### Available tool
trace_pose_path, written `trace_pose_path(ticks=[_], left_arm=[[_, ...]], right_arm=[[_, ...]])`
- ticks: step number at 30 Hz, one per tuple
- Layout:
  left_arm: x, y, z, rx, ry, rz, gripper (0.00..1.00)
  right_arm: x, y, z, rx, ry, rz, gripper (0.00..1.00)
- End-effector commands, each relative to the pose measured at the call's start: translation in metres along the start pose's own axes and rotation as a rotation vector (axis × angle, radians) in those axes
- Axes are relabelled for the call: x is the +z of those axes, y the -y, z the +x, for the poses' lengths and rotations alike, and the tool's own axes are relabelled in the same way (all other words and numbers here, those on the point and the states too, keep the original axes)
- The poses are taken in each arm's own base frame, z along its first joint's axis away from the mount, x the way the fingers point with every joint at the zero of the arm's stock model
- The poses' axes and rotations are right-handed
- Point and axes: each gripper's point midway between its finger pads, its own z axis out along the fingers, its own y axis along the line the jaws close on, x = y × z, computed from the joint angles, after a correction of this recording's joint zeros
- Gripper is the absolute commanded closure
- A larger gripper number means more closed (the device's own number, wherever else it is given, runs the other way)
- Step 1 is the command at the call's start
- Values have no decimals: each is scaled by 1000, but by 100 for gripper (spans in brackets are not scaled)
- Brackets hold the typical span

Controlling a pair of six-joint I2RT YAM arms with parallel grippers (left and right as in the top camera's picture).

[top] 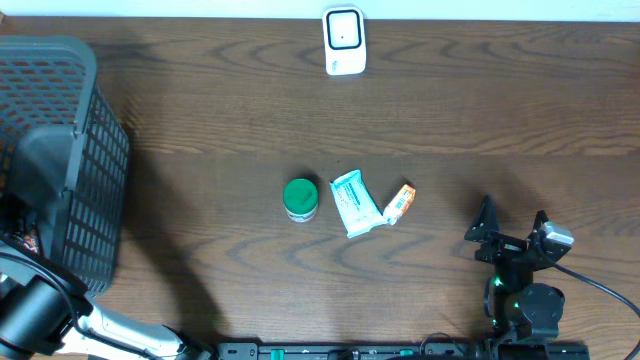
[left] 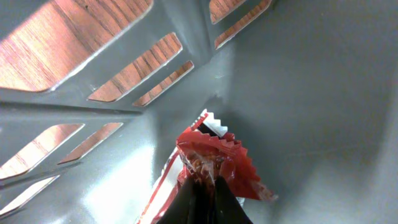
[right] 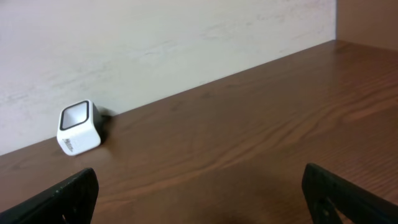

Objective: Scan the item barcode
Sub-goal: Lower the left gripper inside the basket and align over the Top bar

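Left claw (left: 204, 188) tight on red packet (left: 217, 158)

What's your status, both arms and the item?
Left jaws shut on red crinkle-edged packet inside grey slotted plastic basket. Right jaws open, empty. White cube scanner at far edge, unblocked.

We count one wooden surface (top: 200, 100). On it we see one grey basket (top: 100, 150), one white scanner (top: 344, 41), one green-lidded jar (top: 300, 199), one white and green packet (top: 354, 203) and one small orange packet (top: 400, 203). Inside the basket we count one red wrapper (left: 217, 162). There are two claws: the left claw (left: 202, 183) and the right claw (top: 512, 226).
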Motion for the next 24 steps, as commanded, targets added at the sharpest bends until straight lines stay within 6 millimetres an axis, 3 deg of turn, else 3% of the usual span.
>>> trace_pose_path(ticks=[1,4,7,12,14,18,21,24], left_arm=[[33,-1,44,-129,-152,23,93],[8,23,15,-208,-70,165,93],[-40,57,-22,-249,48,386,93],[-168,118,-73,-168,297,851,93],[-232,136,-80,-94,392,1021,93],[-324,152,-75,19,522,1184,93],[-377,156,-63,88,629,1199,93],[-396,150,-59,67,707,1128,93]], right_arm=[[0,0,0,3,0,1,1],[0,0,0,3,0,1,1],[0,0,0,3,0,1,1],[0,0,0,3,0,1,1],[0,0,0,3,0,1,1],[0,0,0,3,0,1,1],[0,0,0,3,0,1,1],[0,0,0,3,0,1,1]])
